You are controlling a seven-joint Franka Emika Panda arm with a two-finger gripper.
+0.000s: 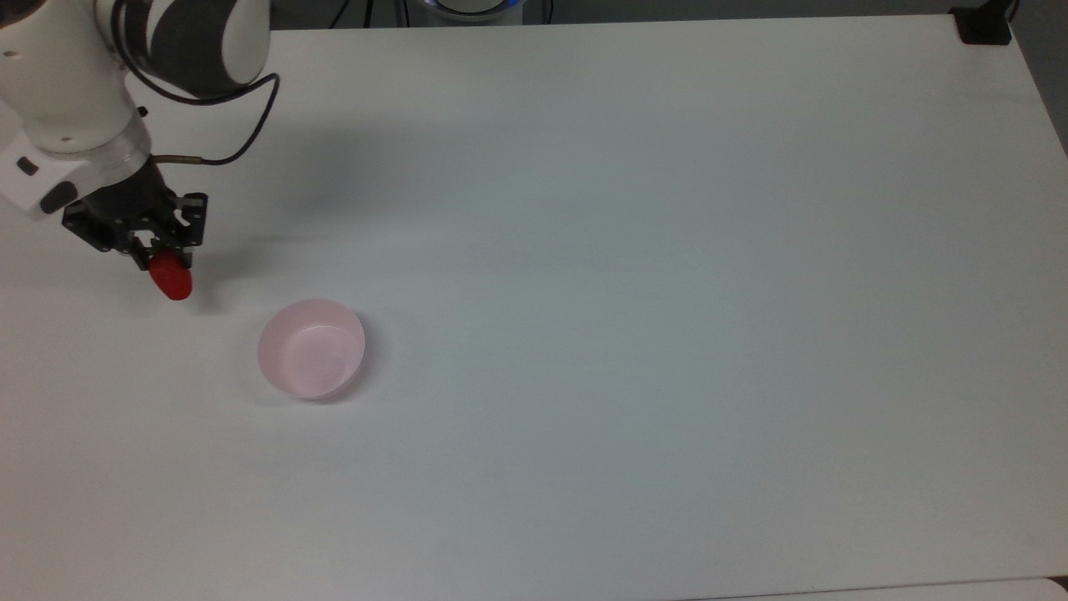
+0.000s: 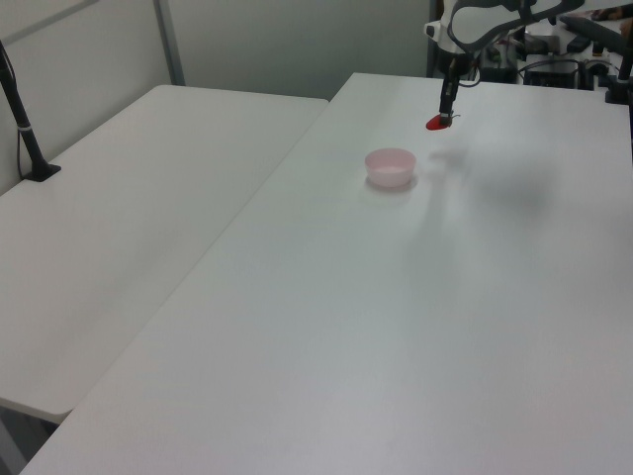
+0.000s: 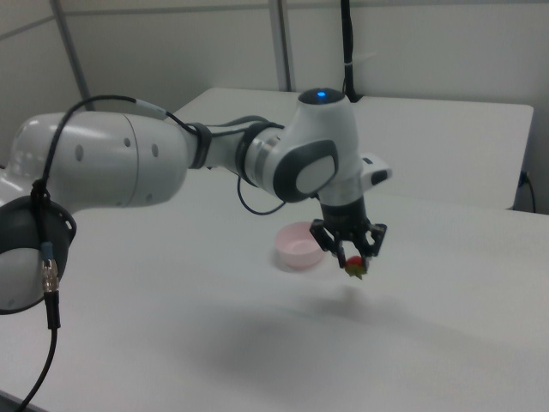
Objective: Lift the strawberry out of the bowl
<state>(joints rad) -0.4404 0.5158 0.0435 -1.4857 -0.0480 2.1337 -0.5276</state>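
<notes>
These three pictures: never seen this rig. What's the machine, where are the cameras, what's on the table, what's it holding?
It is one robot arm ending in a two-finger gripper. Three fixed cameras watch the same moment: the top view looks down on the white table, the left view and the right view look across it from the sides. On the table stands a small pink bowl with nothing in it. The gripper is shut on a red strawberry, held in the air off to the top view's left of the bowl; the right view shows it hanging clear above the table.

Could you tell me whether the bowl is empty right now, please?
Empty. The bowl shows only its bare pink inside, and the strawberry hangs in the gripper, off to the top view's left of it.
</notes>
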